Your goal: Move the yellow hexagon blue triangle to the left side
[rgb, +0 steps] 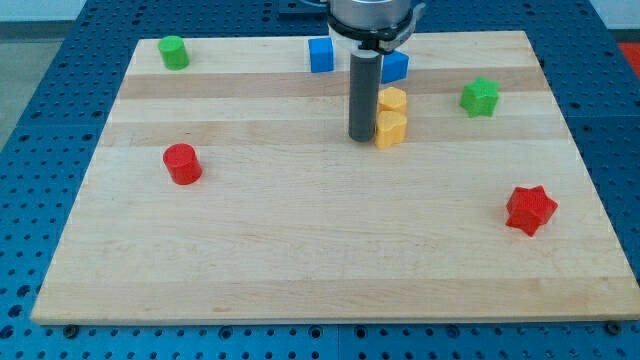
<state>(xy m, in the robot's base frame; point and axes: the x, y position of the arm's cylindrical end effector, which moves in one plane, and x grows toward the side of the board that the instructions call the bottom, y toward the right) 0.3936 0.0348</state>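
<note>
My tip (361, 137) rests on the board at the top centre, touching or almost touching the left side of a yellow block (390, 128). A second yellow block (392, 99) sits just above it, touching it; which one is the hexagon I cannot tell. A blue block (396, 67) lies just above the yellow pair, partly hidden by the rod; its shape is unclear. Another blue block (320, 54), a cube, sits to the rod's left at the top edge.
A green cylinder (174, 51) is at the top left, a red cylinder (182, 163) at the left, a green star (480, 96) at the top right and a red star (530, 209) at the right. The wooden board (300, 260) ends near each.
</note>
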